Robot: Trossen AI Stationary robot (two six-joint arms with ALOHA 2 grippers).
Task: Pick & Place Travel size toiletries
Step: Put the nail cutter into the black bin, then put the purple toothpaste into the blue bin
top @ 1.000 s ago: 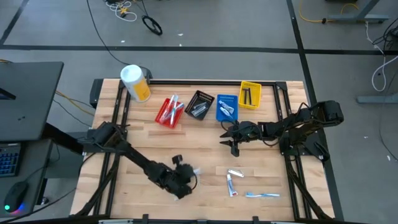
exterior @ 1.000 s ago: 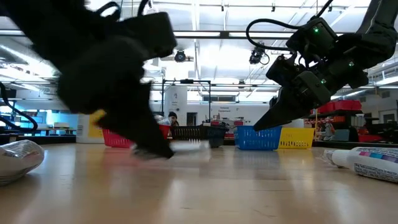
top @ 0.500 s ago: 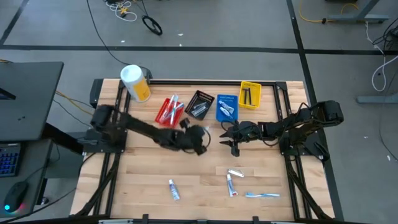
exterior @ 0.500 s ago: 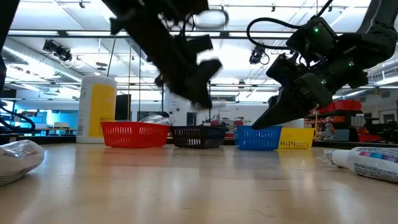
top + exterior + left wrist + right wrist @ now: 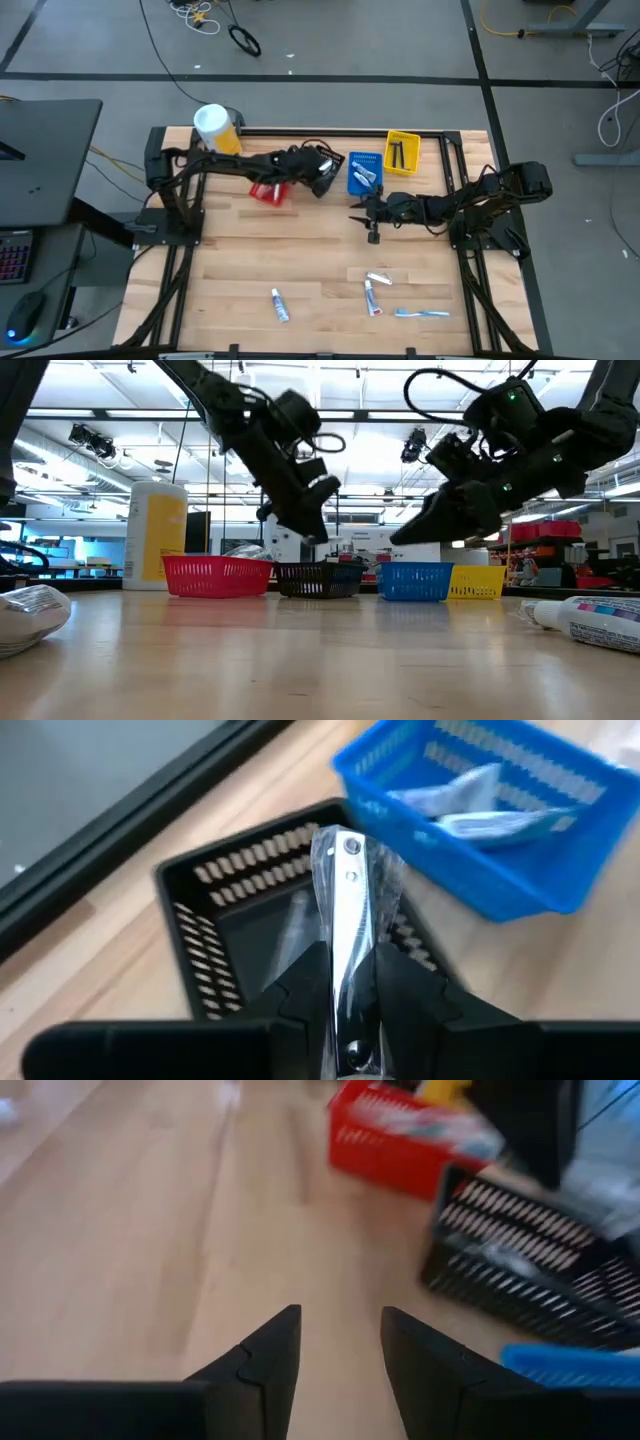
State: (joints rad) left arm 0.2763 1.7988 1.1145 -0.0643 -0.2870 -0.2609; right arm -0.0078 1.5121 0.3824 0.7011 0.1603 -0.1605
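Left gripper (image 5: 352, 985) hangs over the black bin (image 5: 215, 895), fingers closed on a slim clear-wrapped item (image 5: 347, 890) w/ a silvery core (prob. a nail clipper). It stands up between the pads, tip toward the bin's open top, w/ the blue bin (image 5: 480, 840) just beside. Judging by the look, the piece is very light, stiff inside but slick in its crinkly film, so a hold low on the body, across the hard core, seems safest; a pinch on loose wrap alone could slip. Right gripper (image 5: 372, 222) waits mid-table near the blue bin, fingers apart w/ nothing between them. Other toiletries lie well apart at the table's near side: a small tube (image 5: 279, 305), one more tube, a small silvery item and a blue toothbrush (image 5: 420, 314). The high view shows the whole row, red bin (image 5: 266, 188) to yellow bin (image 5: 402, 152), and the yellow canister (image 5: 216, 132); the left wrist view best shows the held item and the contents of the blue bin, while the low view gives the arms' height above the bins.
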